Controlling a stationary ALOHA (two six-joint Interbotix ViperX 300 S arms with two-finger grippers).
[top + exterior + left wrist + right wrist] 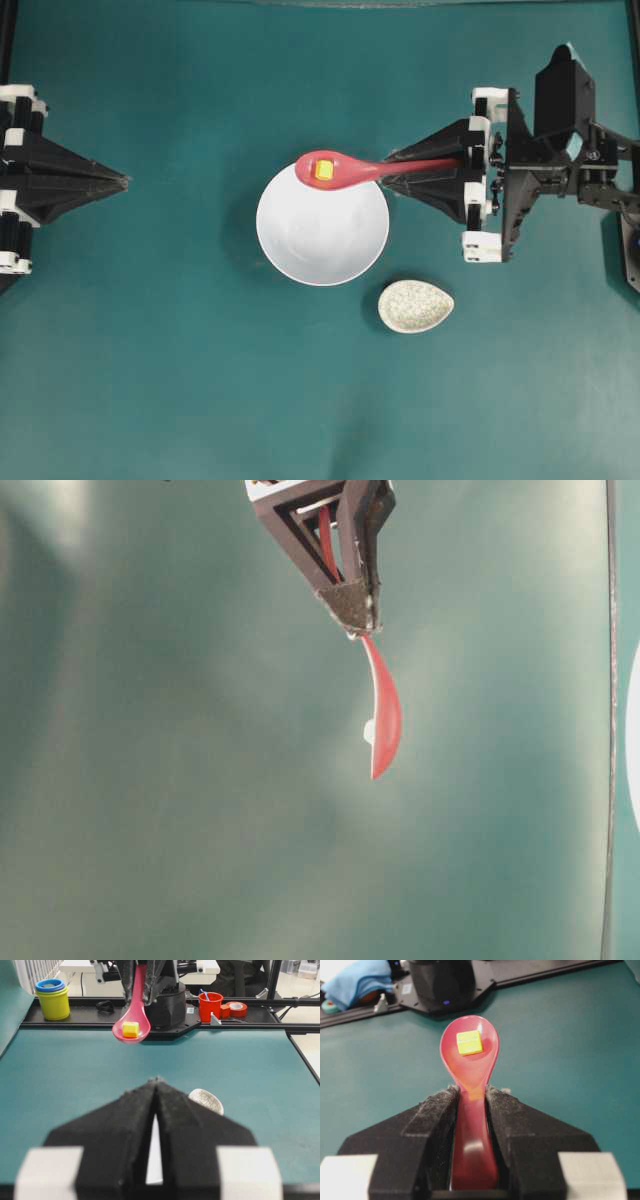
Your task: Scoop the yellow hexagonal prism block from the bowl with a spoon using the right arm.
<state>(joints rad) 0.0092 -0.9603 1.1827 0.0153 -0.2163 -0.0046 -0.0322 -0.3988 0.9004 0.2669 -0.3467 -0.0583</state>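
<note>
Right tool (pixel 470 1097) is clamped on the spoon (pixel 345 170) handle, yellow block (pixel 324 171) sitting in the scoop just past its tips, above the bowl (pixel 322 235) rim.

We find no readable text, label, brand or number anywhere in these views. We see small pale stickers on distant equipment, too blurred to read.

surface: teal table mat (pixel 150 380) | far edge: black rail (pixel 300 1027)
</note>
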